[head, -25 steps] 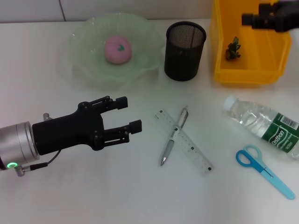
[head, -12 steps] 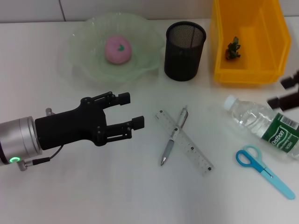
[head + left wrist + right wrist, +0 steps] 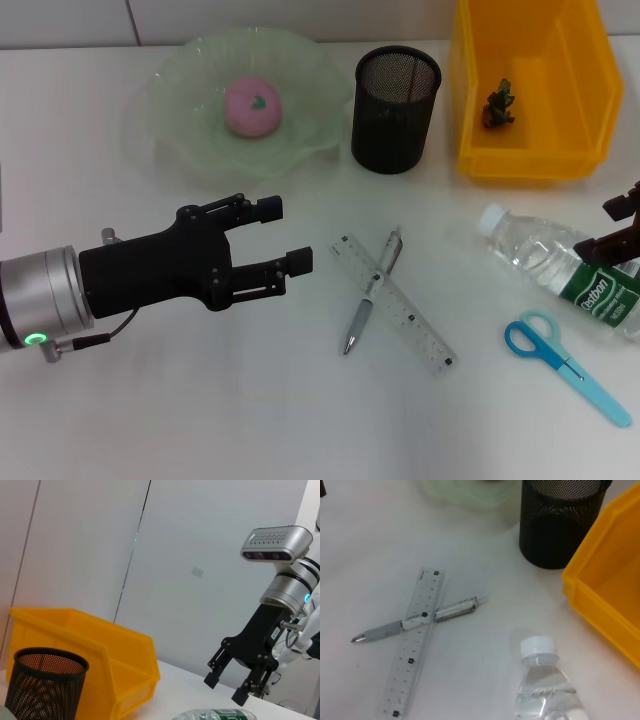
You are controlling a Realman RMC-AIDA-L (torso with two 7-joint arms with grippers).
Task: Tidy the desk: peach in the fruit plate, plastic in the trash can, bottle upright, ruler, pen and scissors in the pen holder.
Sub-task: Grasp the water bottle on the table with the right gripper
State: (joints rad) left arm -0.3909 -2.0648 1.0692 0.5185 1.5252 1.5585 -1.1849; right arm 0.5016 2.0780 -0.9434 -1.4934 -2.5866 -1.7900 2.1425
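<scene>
A pink peach [image 3: 252, 105] lies in the green glass fruit plate [image 3: 180, 110]. A scrap of green plastic [image 3: 498, 105] sits in the yellow trash bin [image 3: 530, 150]. The clear bottle [image 3: 565, 268] lies on its side at the right. My right gripper [image 3: 605, 228] hovers open just above its middle, and its fingers also show apart in the left wrist view [image 3: 224, 690]. Blue scissors [image 3: 565, 365] lie in front of the bottle. A grey pen [image 3: 372, 290] crosses a clear ruler [image 3: 395, 315] mid-table. The black mesh pen holder [image 3: 396, 95] stands behind them. My left gripper [image 3: 285, 235] is open and holds nothing, left of the ruler.
The right wrist view shows the ruler [image 3: 415, 645], the pen [image 3: 420, 620], the bottle's white cap [image 3: 537, 646], the pen holder [image 3: 560, 520] and a corner of the bin [image 3: 610, 590]. A white wall rises behind the table.
My right gripper came down from over the yellow bin to just above the lying bottle. My left gripper drifted slightly to the right, still open.
</scene>
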